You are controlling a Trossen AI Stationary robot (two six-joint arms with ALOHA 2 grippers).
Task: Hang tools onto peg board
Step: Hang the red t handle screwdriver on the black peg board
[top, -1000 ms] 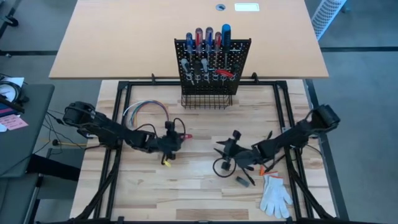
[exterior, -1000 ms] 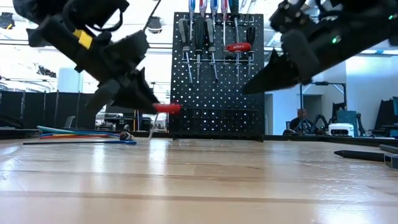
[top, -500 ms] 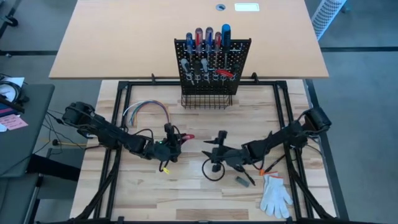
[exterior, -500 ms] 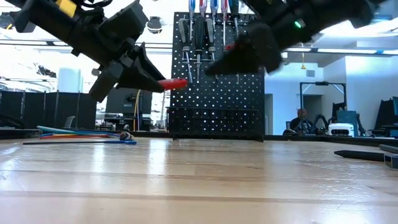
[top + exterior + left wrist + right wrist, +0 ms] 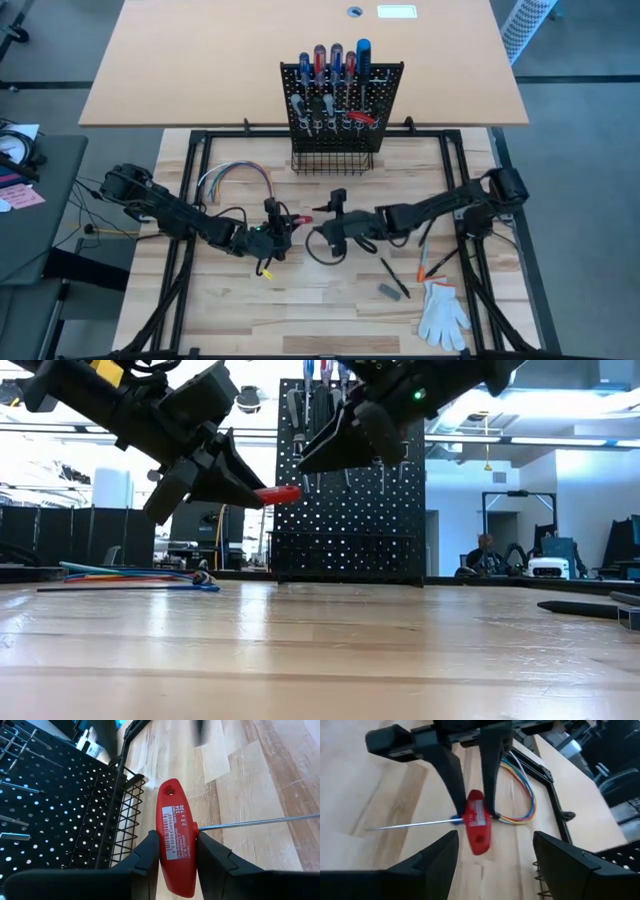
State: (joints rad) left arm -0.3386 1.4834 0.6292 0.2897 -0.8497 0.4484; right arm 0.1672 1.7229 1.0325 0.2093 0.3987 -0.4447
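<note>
The red T-handle hex key (image 5: 176,845) hangs above the wooden table (image 5: 300,300), in front of the peg board (image 5: 342,100), clamped across its handle by the left gripper (image 5: 177,851). Its white label carries a barcode, "334" and "2.5 x 100"; the thin shaft juts out sideways. The right gripper (image 5: 495,851) faces it from just beside, fingers spread wide around nothing, the handle's free end pointing between them. Screwdrivers (image 5: 335,62) already hang on the board. Coloured wires (image 5: 232,172) lie behind the left arm; a white glove (image 5: 442,312) lies near the table's front right.
</note>
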